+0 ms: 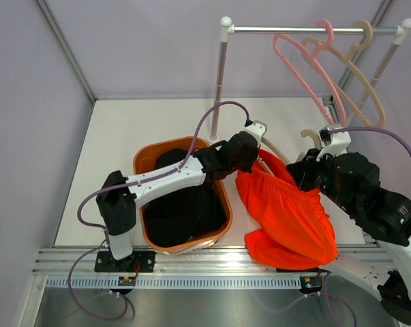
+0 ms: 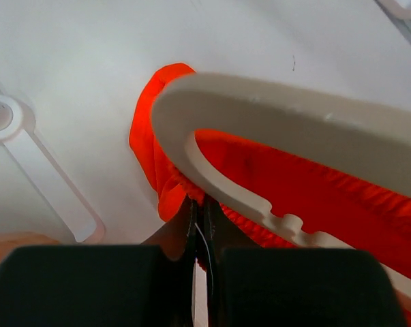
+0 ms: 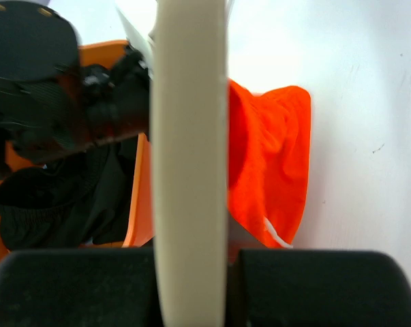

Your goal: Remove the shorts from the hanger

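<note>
Fingers (image 2: pixel 96 286) of the outstretched left arm (image 1: pixel 171 178) pinch orange shorts (image 1: pixel 287 218); right fingers (image 3: pixel 321 286) clamp beige hanger (image 3: pixel 190 170).

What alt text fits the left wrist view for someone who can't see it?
The left gripper, jaws shut, pinches the waistband of the orange shorts just beneath the cream hanger whose rounded end the fabric wraps. White table lies behind, with a white rack foot at left.

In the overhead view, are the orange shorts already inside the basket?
No, the orange shorts are draped on the cream hanger beside the orange basket, outside its rim.
</note>
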